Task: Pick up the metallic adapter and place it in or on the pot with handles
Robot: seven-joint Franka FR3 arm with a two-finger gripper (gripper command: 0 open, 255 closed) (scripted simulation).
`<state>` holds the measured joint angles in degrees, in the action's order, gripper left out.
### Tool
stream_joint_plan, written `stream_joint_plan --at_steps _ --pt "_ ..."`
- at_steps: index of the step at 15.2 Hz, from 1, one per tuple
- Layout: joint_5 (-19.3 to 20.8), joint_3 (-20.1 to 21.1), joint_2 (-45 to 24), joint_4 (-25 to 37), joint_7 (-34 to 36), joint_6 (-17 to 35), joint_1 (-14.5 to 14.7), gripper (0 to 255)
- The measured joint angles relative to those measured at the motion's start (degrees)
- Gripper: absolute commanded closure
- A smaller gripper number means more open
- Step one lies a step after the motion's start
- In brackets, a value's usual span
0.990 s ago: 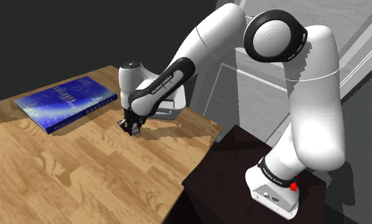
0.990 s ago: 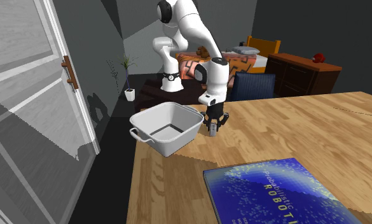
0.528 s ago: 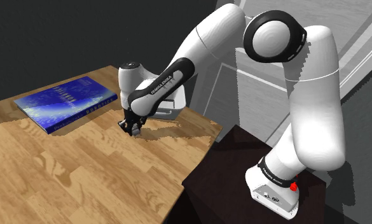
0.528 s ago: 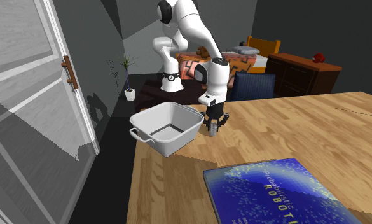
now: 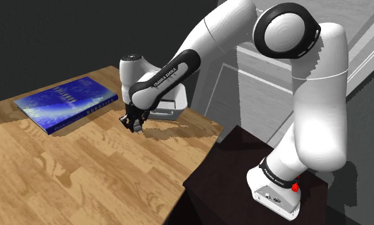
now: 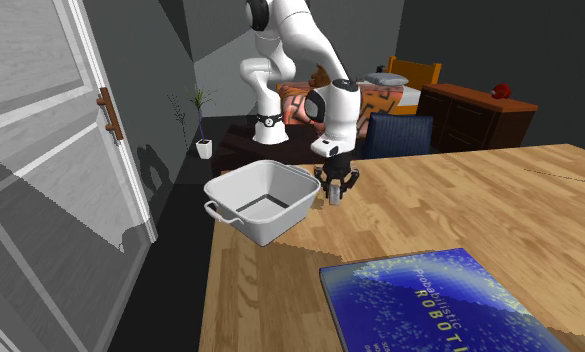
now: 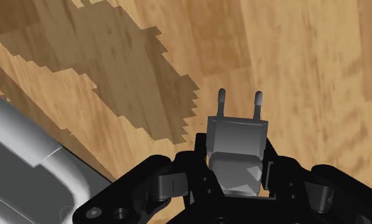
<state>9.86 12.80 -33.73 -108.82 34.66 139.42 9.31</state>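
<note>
The end effector (image 5: 131,123) is clamped on the grey adapter (image 7: 236,137), prongs sticking out toward the wood, a bit left of centre in the shoulder view. The wooden desk (image 5: 83,172) takes up the lower left there, with the blue book (image 5: 67,102) at upper left. The whitish pot (image 6: 265,230) with handles sits just left of the adapter in the second exterior view.
</note>
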Motion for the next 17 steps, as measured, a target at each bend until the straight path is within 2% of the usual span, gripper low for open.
stream_joint_plan --at_steps 17 --pt "-2.85 1.95 9.15 0.47 -1.63 -9.47 -1.37 255"
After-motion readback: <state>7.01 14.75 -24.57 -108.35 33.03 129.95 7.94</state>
